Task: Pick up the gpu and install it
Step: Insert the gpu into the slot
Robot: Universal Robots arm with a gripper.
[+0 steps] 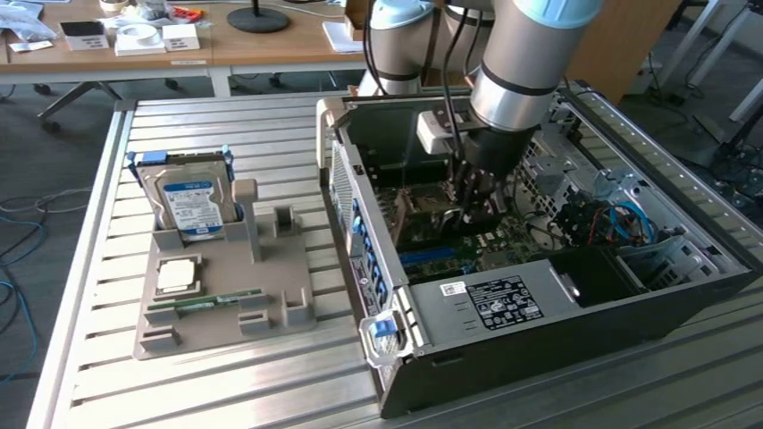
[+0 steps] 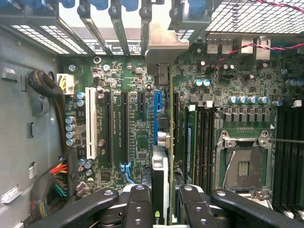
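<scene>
Tool (image 2: 165, 195) clamps the thin, dark gpu (image 2: 160, 161) edge-on; silvery bracket (image 2: 164, 45) at its end.

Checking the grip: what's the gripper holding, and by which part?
The gripper holds the gpu, pinched across its two faces at the edge away from the motherboard.

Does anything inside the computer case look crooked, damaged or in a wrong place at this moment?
Nothing looks broken or spilled. The gripper holds the gpu edge-on and straight, parallel to the blue slot. The processor socket looks empty, which suits a half-assembled machine.
</scene>
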